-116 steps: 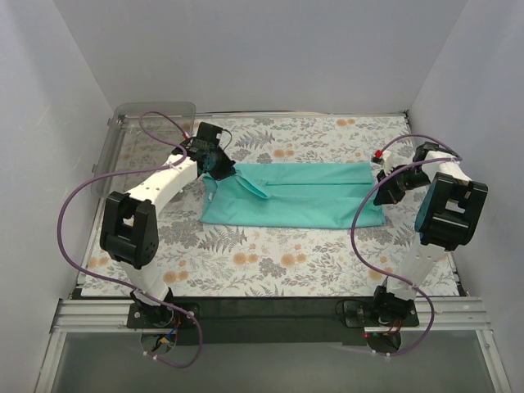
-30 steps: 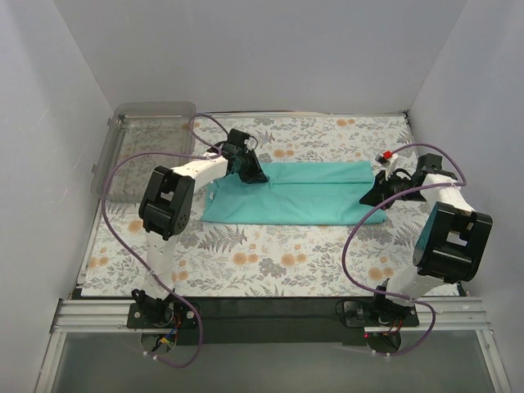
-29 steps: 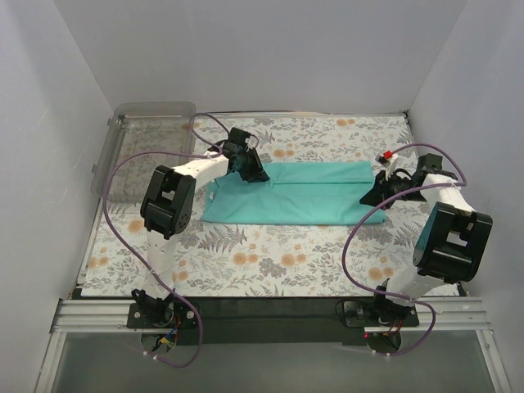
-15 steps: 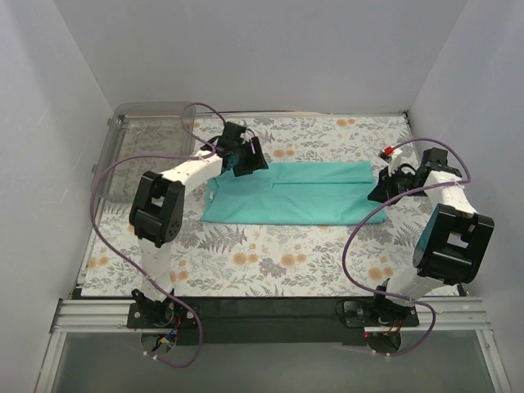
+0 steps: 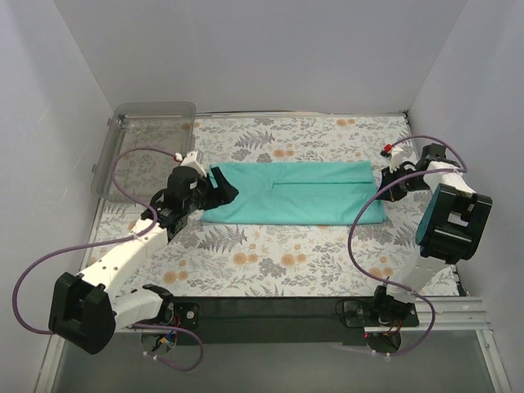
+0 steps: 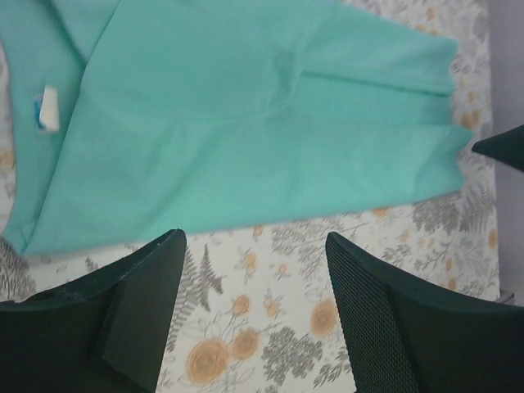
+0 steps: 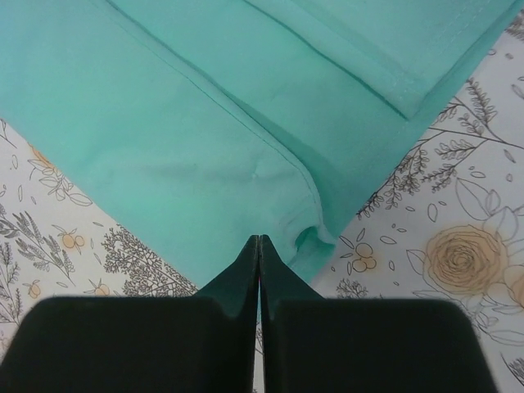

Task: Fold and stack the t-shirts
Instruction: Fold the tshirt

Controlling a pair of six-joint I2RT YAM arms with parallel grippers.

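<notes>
- The plain teal cloth t-shirt (image 5: 295, 192) lies flat, folded into a long strip, across the far half of the floral-printed table (image 5: 270, 262), its length running from the left side to the right side.
- The left gripper (image 5: 219, 192) hovers over the strip's near-left corner, jaws spread wide and holding nothing.
- The right gripper (image 7: 259, 241) has its jaws pressed together, tips touching the puckered near-right corner; whether they pinch any cloth cannot be told.

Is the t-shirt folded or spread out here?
Partly folded: the t-shirt lies as a long flat band with no sleeves sticking out, and the right wrist view shows stacked edge layers at its end.
</notes>
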